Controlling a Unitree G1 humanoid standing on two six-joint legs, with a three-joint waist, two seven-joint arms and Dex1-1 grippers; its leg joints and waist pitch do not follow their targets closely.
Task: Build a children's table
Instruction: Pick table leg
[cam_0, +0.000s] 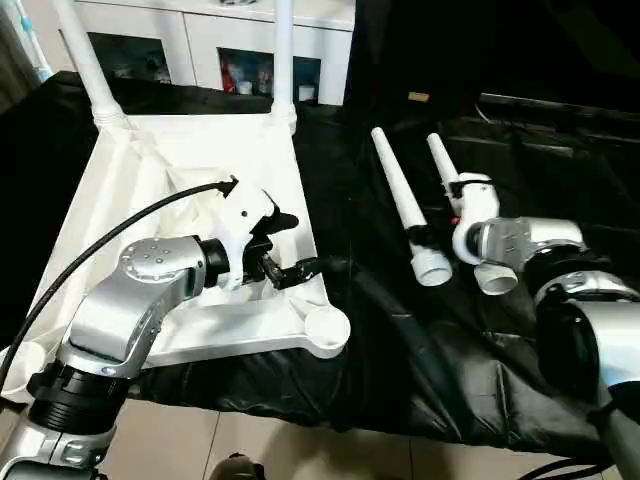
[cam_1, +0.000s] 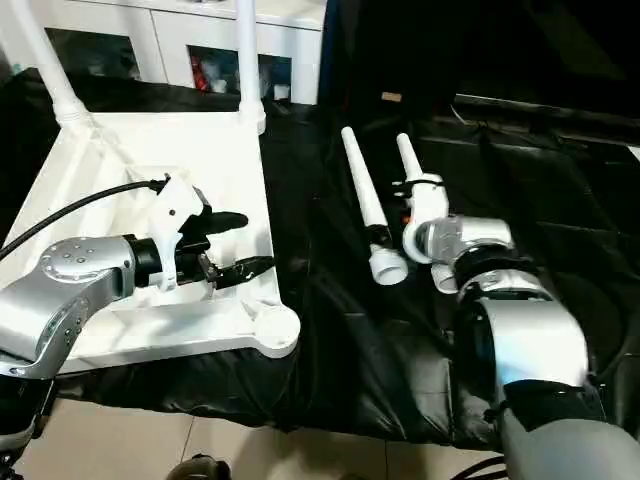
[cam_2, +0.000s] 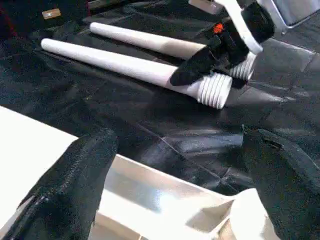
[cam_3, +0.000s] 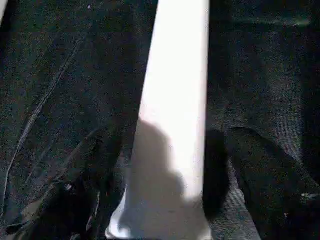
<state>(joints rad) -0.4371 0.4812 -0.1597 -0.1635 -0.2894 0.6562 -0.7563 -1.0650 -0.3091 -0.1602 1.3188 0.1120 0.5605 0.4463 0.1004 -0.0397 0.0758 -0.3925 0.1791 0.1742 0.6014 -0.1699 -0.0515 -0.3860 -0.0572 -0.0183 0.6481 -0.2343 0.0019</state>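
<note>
Left eye view: the upturned white plastic tabletop (cam_0: 190, 150) lies at the black cloth's (cam_0: 400, 350) left edge, two tube legs already upright in its far corners. The left gripper (cam_0: 283, 247) gapes empty above its near right corner socket (cam_0: 327, 330). The right gripper (cam_3: 165, 200) straddles one of two loose white tube legs (cam_0: 404, 203), jaws apart, not clamped.

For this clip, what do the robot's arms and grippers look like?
Both forearms are rounded silver metal shells with black rings at the joints. Each wrist ends in a white plastic housing carrying two black fingers. A black cable loops along the left arm to the left gripper. The right gripper has a small orange-red mark on its black finger part.
</note>
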